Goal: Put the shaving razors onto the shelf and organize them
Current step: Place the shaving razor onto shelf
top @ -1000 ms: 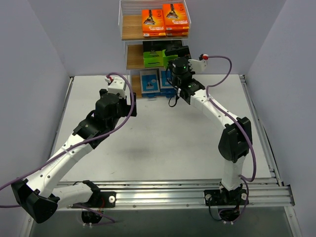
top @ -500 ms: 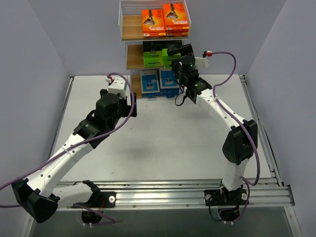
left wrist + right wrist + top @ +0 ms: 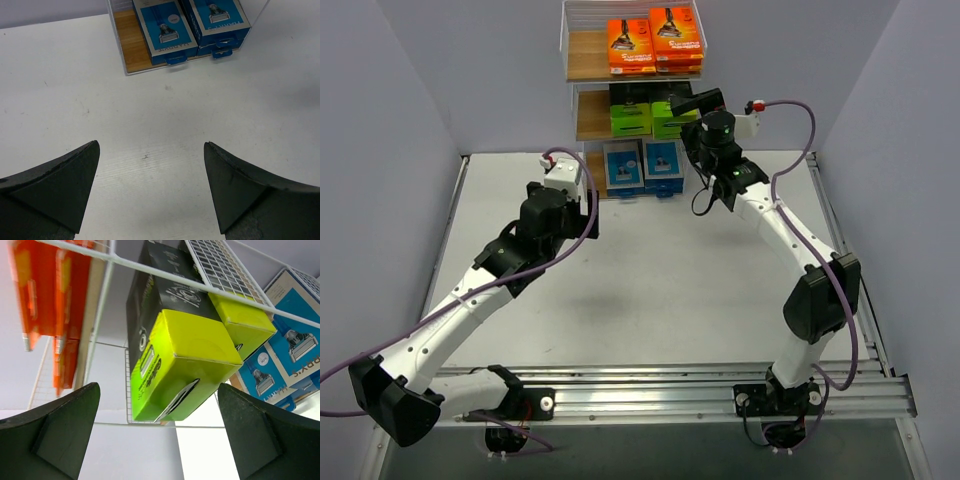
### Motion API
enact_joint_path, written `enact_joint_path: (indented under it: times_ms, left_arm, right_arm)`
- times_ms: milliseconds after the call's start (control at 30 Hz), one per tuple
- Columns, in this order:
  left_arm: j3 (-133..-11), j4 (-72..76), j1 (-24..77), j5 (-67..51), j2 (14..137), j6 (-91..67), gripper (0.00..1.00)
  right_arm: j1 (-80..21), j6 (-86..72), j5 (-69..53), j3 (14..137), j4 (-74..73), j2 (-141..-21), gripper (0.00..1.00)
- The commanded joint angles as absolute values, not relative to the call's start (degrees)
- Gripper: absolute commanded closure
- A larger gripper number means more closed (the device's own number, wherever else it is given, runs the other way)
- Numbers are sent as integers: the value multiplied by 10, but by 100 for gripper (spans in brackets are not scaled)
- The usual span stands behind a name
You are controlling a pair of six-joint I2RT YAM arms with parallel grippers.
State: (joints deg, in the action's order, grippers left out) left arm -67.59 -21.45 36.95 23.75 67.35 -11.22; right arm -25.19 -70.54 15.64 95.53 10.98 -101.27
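The shelf (image 3: 582,60) stands at the back of the table. Orange razor packs (image 3: 653,45) lie on its fenced top tier, black packs with lime-green tops (image 3: 632,118) on the middle tier, and blue-and-white packs (image 3: 642,165) on the bottom board. My right gripper (image 3: 698,103) hangs open and empty at the right end of the middle tier. In the right wrist view a lime-green pack (image 3: 190,365) lies just beyond the right gripper (image 3: 159,386). My left gripper (image 3: 588,205) is open and empty over the table short of the bottom tier; in its wrist view the left gripper (image 3: 150,143) faces the blue packs (image 3: 167,30).
Grey walls close in the table (image 3: 650,280) on the left, right and back. The metal rail (image 3: 650,385) with both arm bases runs along the near edge. White shelf wires (image 3: 150,270) cross in front of the right gripper.
The right arm has shifted slightly to the right, near the shelf's right end, uncovering more of the right blue pack. The left arm has hardly moved.
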Motion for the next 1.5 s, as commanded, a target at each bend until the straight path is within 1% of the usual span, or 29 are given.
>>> enact_joint_path:
  times_ms: [0,467,767,1200,1467]
  left_arm:
    - [-700,-216,366,238,676,-100,6]
    - [-704,-222,366,238,683,-98,6]
    - [-704,-222,366,236,684,-97,6]
    - [-701,-221,367,229,688,-97,6]
    - [-702,-220,367,226,690,-95,6]
  right_arm:
    - [-243,-695,139,947,122,-955,0]
    - [-234,-693,75,913,117,-921,0]
    - [-235,-700,47,916,146,-953,0]
    - [-232,-715,47,942,206,-1017,0]
    - [-229,-722,40,946,258,-1040,5]
